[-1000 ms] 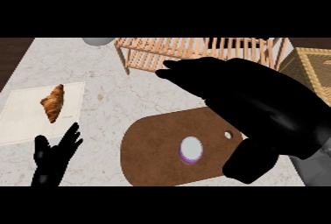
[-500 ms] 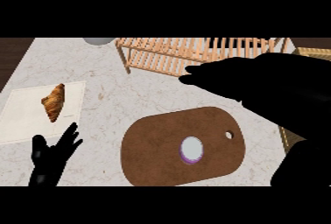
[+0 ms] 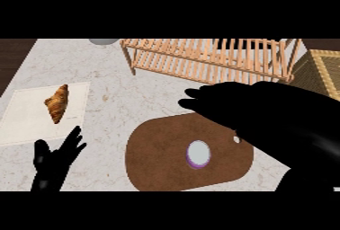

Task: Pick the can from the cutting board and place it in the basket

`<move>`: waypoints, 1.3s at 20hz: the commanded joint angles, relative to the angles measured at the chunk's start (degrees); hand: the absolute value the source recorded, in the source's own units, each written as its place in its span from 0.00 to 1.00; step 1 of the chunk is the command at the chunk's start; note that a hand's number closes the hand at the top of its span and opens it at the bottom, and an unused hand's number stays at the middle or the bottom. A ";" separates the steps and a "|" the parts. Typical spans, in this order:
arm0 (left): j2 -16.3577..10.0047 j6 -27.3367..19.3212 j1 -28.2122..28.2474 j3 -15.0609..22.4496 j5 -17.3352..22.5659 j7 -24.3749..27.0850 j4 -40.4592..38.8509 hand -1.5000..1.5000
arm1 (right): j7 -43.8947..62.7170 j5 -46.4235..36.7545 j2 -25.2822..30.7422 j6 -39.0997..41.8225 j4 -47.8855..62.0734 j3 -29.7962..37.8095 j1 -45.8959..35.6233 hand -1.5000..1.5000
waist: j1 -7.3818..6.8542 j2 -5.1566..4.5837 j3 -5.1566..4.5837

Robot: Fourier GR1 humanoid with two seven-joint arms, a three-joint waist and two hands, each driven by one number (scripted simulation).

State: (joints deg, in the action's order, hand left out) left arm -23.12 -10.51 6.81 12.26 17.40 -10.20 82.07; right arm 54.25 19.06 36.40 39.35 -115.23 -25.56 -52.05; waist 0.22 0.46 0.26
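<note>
Can stands upright on cutting board, right of centre. Right hand hovers just beyond it, apart from it, fingers stretched out, holding nothing. Left hand rests open, lower left.

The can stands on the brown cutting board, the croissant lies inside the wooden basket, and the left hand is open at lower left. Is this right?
Not quite. The head view shows the croissant on the white mat at the left, not inside the wooden basket. The can does stand on the brown cutting board, and the left hand is open at lower left.
</note>
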 commanded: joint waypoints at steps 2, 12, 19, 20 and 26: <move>-0.08 -0.07 -0.69 0.05 -1.04 -3.60 -1.11 0.50 | -2.08 -14.28 -6.29 -2.30 0.20 -5.37 7.51 0.00 | -0.69 -0.63 -0.22; 1.72 3.66 0.28 -1.39 -1.79 0.52 -5.68 0.50 | -5.89 -26.49 -10.44 1.45 4.91 -9.90 12.49 0.00 | -0.57 -0.57 -0.30; 3.62 3.01 -0.94 -2.28 -3.43 -0.90 -5.34 0.50 | -16.20 -39.11 -13.10 -1.57 6.85 -11.79 20.97 0.00 | -0.42 -0.56 -0.26; 3.66 4.27 -2.46 -3.32 -2.31 -1.54 -7.11 0.50 | -15.48 -37.92 -13.31 -0.15 6.92 -10.10 20.13 0.00 | -0.30 -0.54 -0.27; 4.33 4.11 0.69 -3.58 -4.57 -0.25 -4.77 0.50 | -19.22 -41.11 -12.02 2.38 4.56 -7.62 23.68 0.00 | -0.26 -0.43 -0.28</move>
State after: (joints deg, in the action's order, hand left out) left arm -20.00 -7.75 6.10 8.91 13.04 -11.46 80.92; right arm 36.19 -21.57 23.40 38.90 -108.91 -35.65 -29.61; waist -0.27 0.34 0.61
